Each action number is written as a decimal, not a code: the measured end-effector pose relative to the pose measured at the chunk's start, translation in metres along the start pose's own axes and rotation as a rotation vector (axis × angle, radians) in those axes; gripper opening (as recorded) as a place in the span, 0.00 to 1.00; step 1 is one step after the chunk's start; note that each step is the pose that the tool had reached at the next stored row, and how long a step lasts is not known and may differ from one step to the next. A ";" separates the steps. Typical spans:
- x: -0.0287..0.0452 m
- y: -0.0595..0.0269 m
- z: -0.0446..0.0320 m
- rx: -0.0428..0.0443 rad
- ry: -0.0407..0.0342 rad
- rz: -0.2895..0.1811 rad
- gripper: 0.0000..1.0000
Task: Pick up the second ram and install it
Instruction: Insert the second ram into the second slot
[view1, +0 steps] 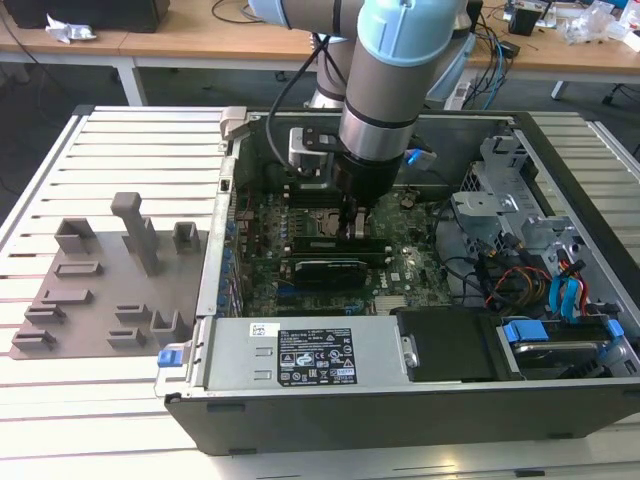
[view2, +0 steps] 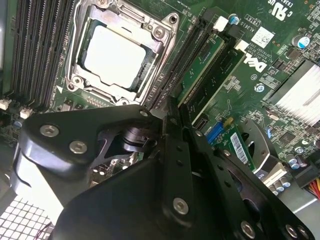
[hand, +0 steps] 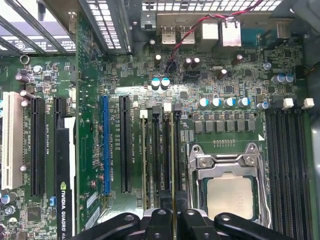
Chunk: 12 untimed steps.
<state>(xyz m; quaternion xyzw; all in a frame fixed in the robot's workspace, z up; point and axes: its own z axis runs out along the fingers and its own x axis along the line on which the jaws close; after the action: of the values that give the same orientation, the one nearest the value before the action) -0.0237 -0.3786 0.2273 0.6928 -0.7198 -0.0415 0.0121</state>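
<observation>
One black two-fingered gripper (hand: 173, 216) on a grey-and-blue robot arm (view1: 385, 90), reaching down into an open black computer case (view1: 400, 400) on a slatted metal counter (view1: 130, 150). Jaws clenched narrowly on the top edge of the second ram (view2: 201, 64), a thin, long green circuit-board stick standing on edge in a black memory slot just beside the square silver metal-framed processor socket (hand: 230, 185). Stick seen edge-on in the first wrist view, running away from the fingertips along the slot; whether fully seated cannot be told. White latch tab (view2: 220, 22) at the far slot end, locked or not unclear. What looks like another green module (view2: 226, 75) in the adjacent slot, close alongside. Grey plastic fixture plate with upright blocks (view1: 100, 290) well apart, on the exterior view's left, outside the case. Hazards, as judged: uneven downward pressure, tilting the stick and leaving one end proud of the slot; slight misalignment of notch and key, bending the board or straining the green motherboard (hand: 210, 75); latch left open, contact incomplete; sideways drift of the fingers, scraping the neighbouring module or the socket frame; release at an angle, dragging the stick back out of its seat.
</observation>
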 end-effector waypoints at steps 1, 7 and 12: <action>0.0000 -0.0001 0.0000 -0.0001 0.0000 0.000 0.13; -0.0001 -0.0014 -0.0001 0.0000 0.0001 -0.003 0.13; -0.0001 -0.0014 -0.0001 -0.0008 0.0022 -0.021 0.13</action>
<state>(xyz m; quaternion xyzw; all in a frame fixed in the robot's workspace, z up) -0.0223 -0.3786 0.2273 0.7003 -0.7125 -0.0412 0.0127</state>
